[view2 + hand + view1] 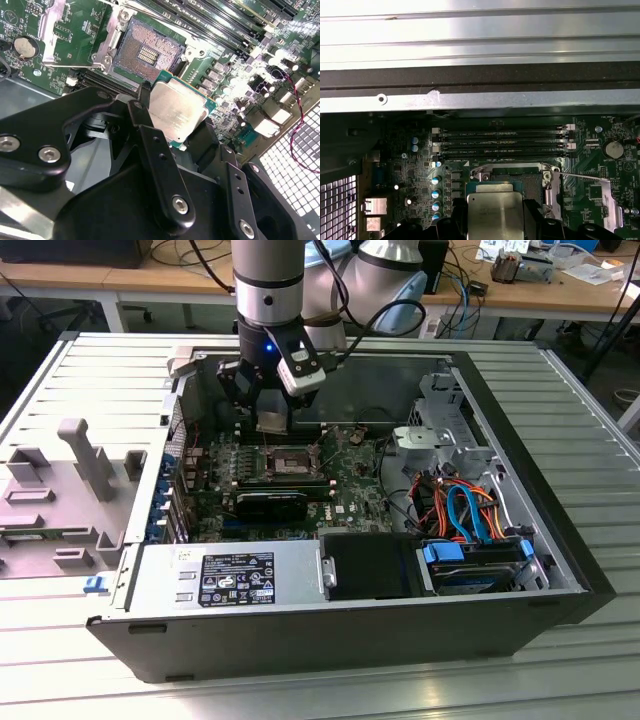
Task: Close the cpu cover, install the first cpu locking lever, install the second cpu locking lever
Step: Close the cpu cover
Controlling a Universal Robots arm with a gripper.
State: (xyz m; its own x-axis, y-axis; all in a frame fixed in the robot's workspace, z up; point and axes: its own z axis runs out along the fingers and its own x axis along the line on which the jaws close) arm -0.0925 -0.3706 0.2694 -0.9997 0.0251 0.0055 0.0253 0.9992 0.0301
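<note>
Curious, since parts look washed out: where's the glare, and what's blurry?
In the second wrist view, glare whitens the green board beside the processor chip held in the gripper, which is itself soft and out of focus up close; in the first wrist view, the ribbed metal surface is washed out.

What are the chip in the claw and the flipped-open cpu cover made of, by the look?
The chip: top looks like brushed metal, dull silver-grey with soft glare; its green edge suggests circuit-board laminate. The cpu cover: probably thin stamped sheet metal, bare and bright, with sharp highlights.
</note>
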